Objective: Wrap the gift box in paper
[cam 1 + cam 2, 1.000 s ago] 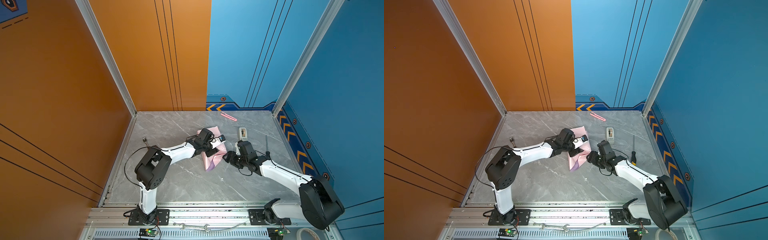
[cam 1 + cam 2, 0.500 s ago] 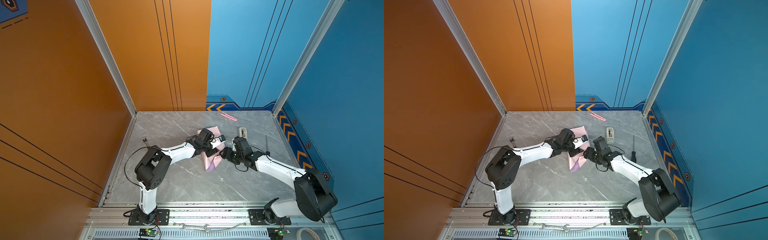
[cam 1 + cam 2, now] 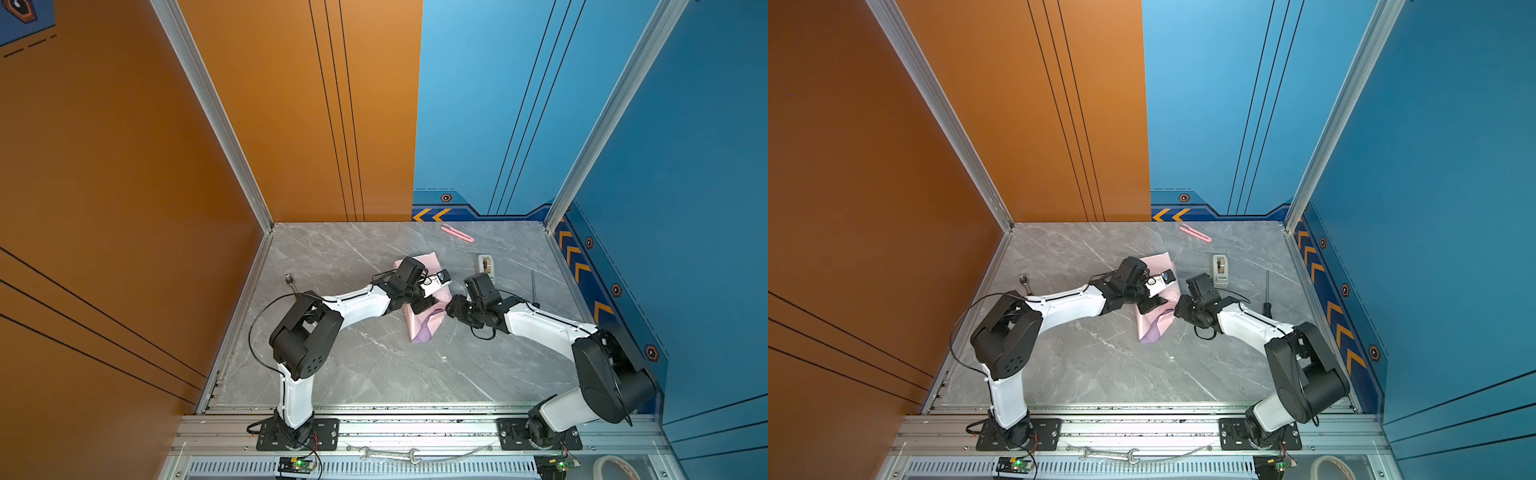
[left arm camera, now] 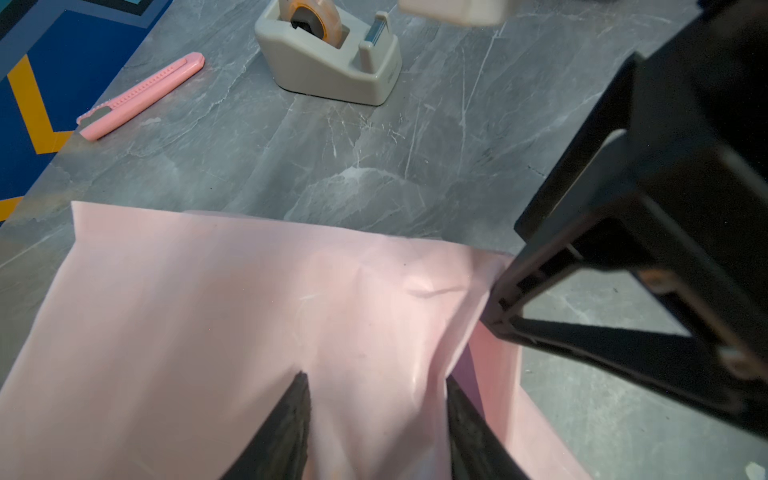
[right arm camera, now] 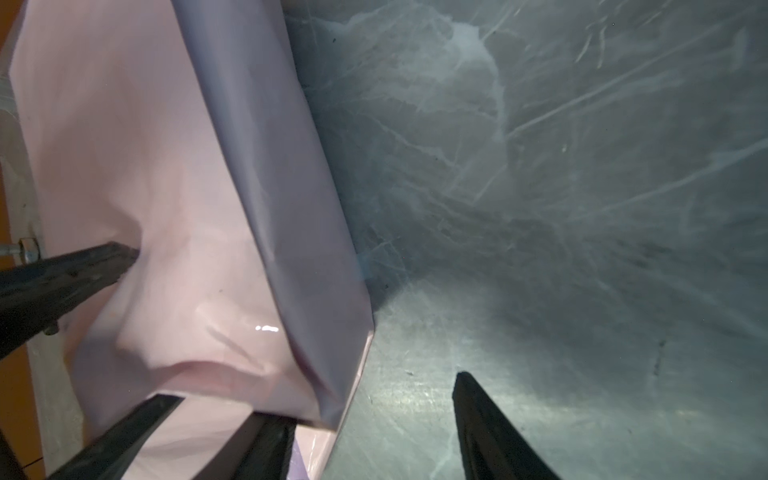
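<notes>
Pink paper [image 4: 208,311], gift box unseen; left fingers [image 4: 291,424] half-spread on it, grip unclear; right fingers [image 5: 482,428] wide astride its edge.

I have the paper [image 3: 424,328] lying in the middle of the table [image 3: 374,374]. The left gripper [image 3: 420,306] is set down on it from the left, and the right gripper [image 3: 451,309] is at its right edge, one finger over the sheet and the other over bare table. Behind the right gripper I see the tape dispenser [image 3: 486,265], with the cutter [image 3: 457,233] farther back still and the screwdriver [image 3: 534,286] to the dispenser's right. A wrench [image 3: 388,455] lies on the front rail [image 3: 415,428].
</notes>
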Controlling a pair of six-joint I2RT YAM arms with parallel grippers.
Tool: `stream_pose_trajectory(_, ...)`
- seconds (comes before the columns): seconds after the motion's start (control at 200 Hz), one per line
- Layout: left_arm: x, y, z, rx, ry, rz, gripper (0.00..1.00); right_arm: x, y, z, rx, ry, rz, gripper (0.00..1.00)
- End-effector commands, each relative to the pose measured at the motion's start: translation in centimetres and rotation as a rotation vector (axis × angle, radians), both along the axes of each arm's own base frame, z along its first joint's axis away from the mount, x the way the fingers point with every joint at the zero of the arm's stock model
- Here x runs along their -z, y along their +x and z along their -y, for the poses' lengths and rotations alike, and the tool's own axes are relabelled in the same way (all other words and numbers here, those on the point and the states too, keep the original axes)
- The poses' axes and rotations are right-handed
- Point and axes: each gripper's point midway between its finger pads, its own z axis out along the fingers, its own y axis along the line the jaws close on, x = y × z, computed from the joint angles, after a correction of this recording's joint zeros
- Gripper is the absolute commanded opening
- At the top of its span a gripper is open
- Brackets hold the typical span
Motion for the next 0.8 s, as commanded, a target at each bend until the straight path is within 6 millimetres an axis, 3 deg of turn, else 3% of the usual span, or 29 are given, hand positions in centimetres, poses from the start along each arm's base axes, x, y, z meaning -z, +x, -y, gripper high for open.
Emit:
stream_pose_trajectory(0.0,2.4,-1.9,-0.8,0.015,0.029,-0.108,0.49,0.4,-0.5,2.3,0.013,-0.113,-0.035,0.61)
stream_pose_trajectory(0.22,2.5,-1.9,-0.9,0.013,0.031,-0.109,0.49,-0.7,-1.0,4.7,-0.006,-0.216,-0.026,0.61)
stream_pose_trajectory(0.441,2.4,-1.9,-0.9,0.013,0.03,-0.108,0.49,-2.5,0.2,0.8,-0.159,-0.021,0.05,0.61)
stream_pose_trajectory(0.576,2.5,-1.9,-0.9,0.012,0.031,-0.111,0.49,-1.4,0.6,-0.5,-0.221,-0.001,0.014,0.6)
stream_pose_trajectory(0.641,2.5,-1.9,-0.9,0.012,0.031,-0.11,0.49,-0.2,0.5,-0.5,-0.241,-0.017,-0.032,0.55)
stream_pose_trajectory(0.796,2.6,-1.9,-1.0,0.011,0.034,-0.109,0.49,1.0,-0.4,1.7,-0.266,-0.16,-0.121,0.39)
